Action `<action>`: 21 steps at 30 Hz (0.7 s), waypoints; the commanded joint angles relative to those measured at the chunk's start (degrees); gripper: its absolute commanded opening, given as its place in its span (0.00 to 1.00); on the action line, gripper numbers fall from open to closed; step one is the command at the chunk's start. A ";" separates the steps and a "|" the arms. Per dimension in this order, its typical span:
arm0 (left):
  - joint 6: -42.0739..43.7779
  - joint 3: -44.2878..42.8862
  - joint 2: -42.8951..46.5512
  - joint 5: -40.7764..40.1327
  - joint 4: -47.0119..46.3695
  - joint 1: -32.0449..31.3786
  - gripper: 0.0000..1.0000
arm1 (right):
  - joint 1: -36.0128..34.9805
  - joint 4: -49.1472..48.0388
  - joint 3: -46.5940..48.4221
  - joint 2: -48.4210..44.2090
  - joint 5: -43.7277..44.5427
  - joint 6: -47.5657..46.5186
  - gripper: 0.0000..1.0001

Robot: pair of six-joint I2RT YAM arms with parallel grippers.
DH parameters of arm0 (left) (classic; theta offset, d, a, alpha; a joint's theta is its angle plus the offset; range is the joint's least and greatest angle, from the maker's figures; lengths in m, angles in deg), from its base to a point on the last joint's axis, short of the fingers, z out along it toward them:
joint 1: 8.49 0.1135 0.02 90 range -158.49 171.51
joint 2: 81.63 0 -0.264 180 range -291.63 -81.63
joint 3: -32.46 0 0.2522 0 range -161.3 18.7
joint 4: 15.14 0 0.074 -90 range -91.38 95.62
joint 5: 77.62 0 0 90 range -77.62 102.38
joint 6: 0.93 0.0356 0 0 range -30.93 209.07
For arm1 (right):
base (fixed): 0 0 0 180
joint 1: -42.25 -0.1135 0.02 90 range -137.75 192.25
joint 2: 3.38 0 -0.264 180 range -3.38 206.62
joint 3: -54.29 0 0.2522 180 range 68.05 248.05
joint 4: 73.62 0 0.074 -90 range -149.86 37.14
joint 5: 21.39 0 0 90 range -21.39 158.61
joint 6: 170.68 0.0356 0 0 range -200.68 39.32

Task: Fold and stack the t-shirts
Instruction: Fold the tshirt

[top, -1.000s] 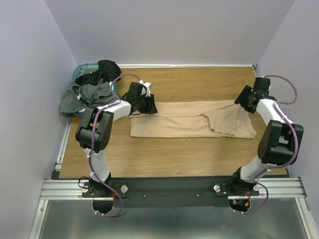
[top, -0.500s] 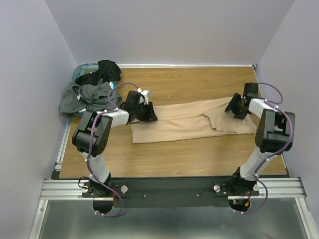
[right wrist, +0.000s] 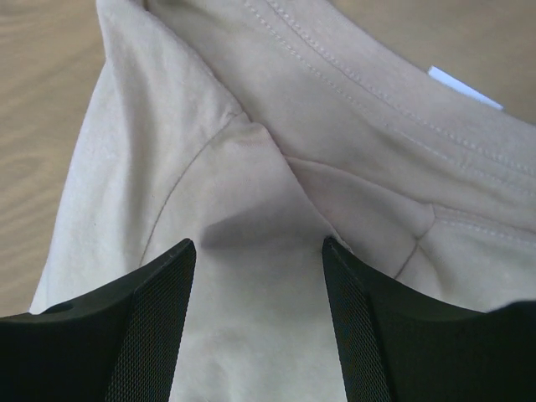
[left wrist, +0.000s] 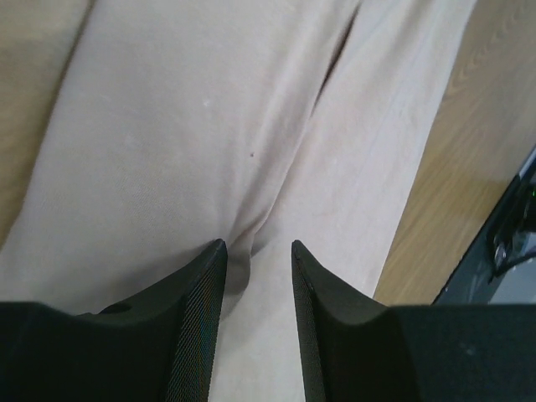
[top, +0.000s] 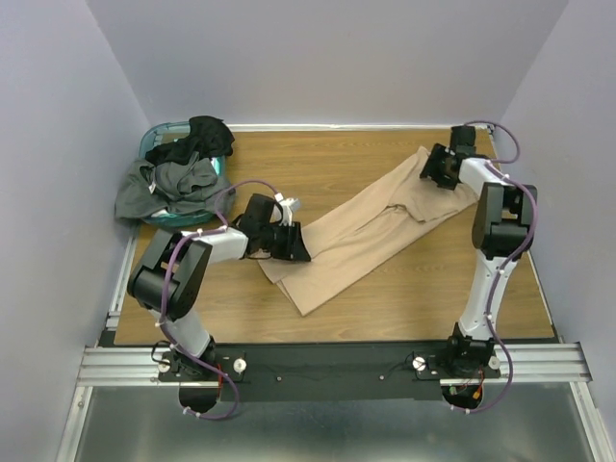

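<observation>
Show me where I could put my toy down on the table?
The bare wood at the back, between basket and tan shirt, is free. So is the front right, between shirt and right arm. Back left is crowded with dark shirts.

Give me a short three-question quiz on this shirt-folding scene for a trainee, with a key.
1. True or false: the tan t-shirt lies inside the teal basket.
2. Where are the dark shirts piled? A) over the basket at the far left corner of the table; B) beside the right arm's base; C) on top of the tan t-shirt.
3. Fill in: the collar end of the tan t-shirt is gripped by the ____ gripper.

Key:
1. False. It lies diagonally across the table.
2. A.
3. Right. The right gripper is closed on the cloth just below the collar seam.
</observation>
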 commanded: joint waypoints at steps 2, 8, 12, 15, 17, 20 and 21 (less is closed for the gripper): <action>2.50 1.64 4.96 2.46 8.72 -1.30 0.45 | -5.45 4.10 8.01 8.66 2.24 -1.27 0.69; 5.05 -2.14 11.55 0.18 14.18 -1.39 0.47 | -8.96 4.72 13.74 8.76 -0.13 -0.12 0.71; 6.72 -3.55 11.30 -1.58 16.03 -1.39 0.49 | -10.02 4.72 13.57 4.81 -0.75 -0.91 0.72; 7.34 -3.11 9.28 -4.30 17.52 -1.48 0.49 | -10.20 4.72 11.37 0.15 -0.23 -1.26 0.72; 7.77 -2.23 8.66 -5.01 17.79 -1.66 0.48 | -10.20 4.72 8.14 -3.61 0.04 -1.18 0.72; 7.95 -1.26 8.48 -4.75 17.62 -2.01 0.49 | -10.29 4.72 4.00 -6.88 -1.36 -0.30 0.72; 8.13 -1.09 8.31 -4.66 17.44 -2.09 0.49 | -10.37 4.72 1.11 -8.37 -2.32 -0.04 0.72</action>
